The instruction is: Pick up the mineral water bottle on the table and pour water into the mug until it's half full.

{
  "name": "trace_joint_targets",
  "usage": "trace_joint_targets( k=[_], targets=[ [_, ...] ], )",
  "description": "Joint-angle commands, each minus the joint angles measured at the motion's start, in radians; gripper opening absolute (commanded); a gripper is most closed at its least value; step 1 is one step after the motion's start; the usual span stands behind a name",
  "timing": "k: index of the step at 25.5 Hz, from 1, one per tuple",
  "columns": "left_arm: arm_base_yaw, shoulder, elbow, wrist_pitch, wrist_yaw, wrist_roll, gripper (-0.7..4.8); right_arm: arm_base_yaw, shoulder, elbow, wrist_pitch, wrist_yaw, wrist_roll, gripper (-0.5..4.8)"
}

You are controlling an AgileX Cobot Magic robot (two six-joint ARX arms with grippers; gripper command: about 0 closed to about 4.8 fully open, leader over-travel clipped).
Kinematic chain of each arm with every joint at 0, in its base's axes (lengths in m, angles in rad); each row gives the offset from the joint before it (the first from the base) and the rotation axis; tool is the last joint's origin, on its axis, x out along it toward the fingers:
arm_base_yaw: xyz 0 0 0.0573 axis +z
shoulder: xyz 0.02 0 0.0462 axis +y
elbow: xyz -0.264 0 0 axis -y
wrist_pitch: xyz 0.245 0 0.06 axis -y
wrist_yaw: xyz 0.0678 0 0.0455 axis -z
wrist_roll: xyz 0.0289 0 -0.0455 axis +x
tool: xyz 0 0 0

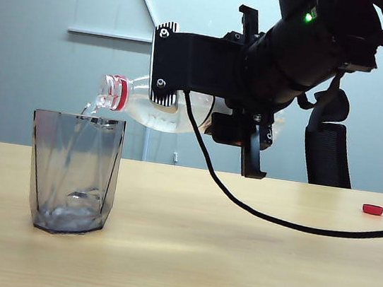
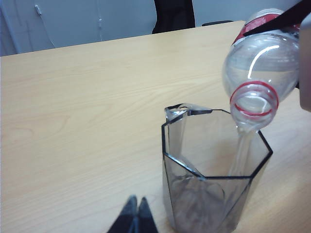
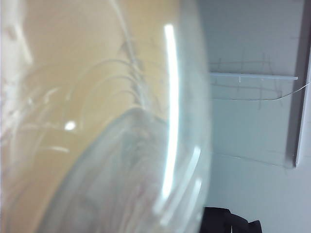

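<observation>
Right tool (image 1: pixel 178 63) clamps the bottle (image 1: pixel 161 107) tipped above the mug (image 1: pixel 73 173) on the desk (image 1: pixel 234 249); water (image 2: pixel 240 155) streams in, level low. Hold the mouth over the rim, tilt slowly. Left tool (image 2: pixel 136 216), pinched closed, waits beside the mug.

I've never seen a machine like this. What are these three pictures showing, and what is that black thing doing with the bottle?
It is a two-armed robot. One camera watches the light wood table from the side; one rides on each wrist. The right gripper, shut on the clear plastic bottle with the red neck ring, tips it so water streams into the smoky-grey faceted glass tumbler. Its own camera sees mostly blurred bottle. The left gripper waits shut beside the tumbler. A red cap lies apart.
</observation>
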Motion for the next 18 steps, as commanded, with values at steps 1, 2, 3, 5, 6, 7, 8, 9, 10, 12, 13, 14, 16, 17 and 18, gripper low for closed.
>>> trace_joint_targets(
  k=[1, 2, 3, 5, 6, 7, 8, 9, 10, 12, 13, 14, 16, 17, 18],
  targets=[
    [0.0, 0.001, 0.002, 0.007, 0.001, 0.0, -0.02, -0.002, -0.009, 0.013, 0.063, 0.008, -0.006, 2.1],
    [0.0, 0.001, 0.002, 0.007, 0.001, 0.0, -0.02, -0.002, -0.009, 0.013, 0.063, 0.008, -0.006, 2.1],
    [0.0, 0.001, 0.002, 0.007, 0.001, 0.0, -0.02, -0.002, -0.009, 0.013, 0.063, 0.008, -0.006, 2.1],
    [0.0, 0.001, 0.002, 0.007, 0.001, 0.0, -0.02, -0.003, -0.009, 0.013, 0.063, 0.009, -0.006, 2.1],
    [0.0, 0.001, 0.002, 0.007, 0.001, 0.0, -0.02, -0.003, -0.009, 0.013, 0.063, 0.009, -0.006, 2.1],
    [0.0, 0.001, 0.002, 0.007, 0.001, 0.0, -0.02, -0.003, -0.009, 0.013, 0.063, 0.009, -0.006, 2.1],
    [0.0, 0.001, 0.002, 0.007, 0.0, 0.0, -0.02, -0.003, -0.009, 0.013, 0.063, 0.008, -0.007, 2.1],
    [0.0, 0.001, 0.002, 0.007, 0.001, 0.0, -0.02, -0.004, -0.009, 0.013, 0.063, 0.008, -0.007, 2.09],
    [0.0, 0.001, 0.002, 0.007, 0.001, 0.0, -0.02, -0.004, -0.009, 0.013, 0.063, 0.008, -0.008, 2.09],
    [0.0, 0.001, 0.002, 0.007, 0.001, 0.0, -0.02, -0.004, -0.009, 0.013, 0.063, 0.008, -0.01, 2.09],
    [0.0, 0.001, 0.002, 0.007, 0.001, 0.0, -0.02, -0.005, -0.009, 0.013, 0.063, 0.008, -0.01, 2.09],
    [0.0, 0.001, 0.002, 0.007, 0.001, 0.0, -0.02, -0.007, -0.009, 0.013, 0.063, 0.007, -0.01, 2.1],
    [0.0, 0.001, 0.002, 0.006, 0.001, 0.0, -0.02, -0.013, -0.009, 0.013, 0.063, 0.006, -0.01, 2.1],
    [0.0, 0.001, 0.002, 0.007, 0.001, 0.0, -0.02, -0.015, -0.009, 0.013, 0.063, 0.005, -0.01, 2.1],
    [0.0, 0.001, 0.002, 0.007, 0.001, 0.0, -0.02, -0.016, -0.009, 0.014, 0.063, 0.006, -0.01, 2.09]
  ],
)
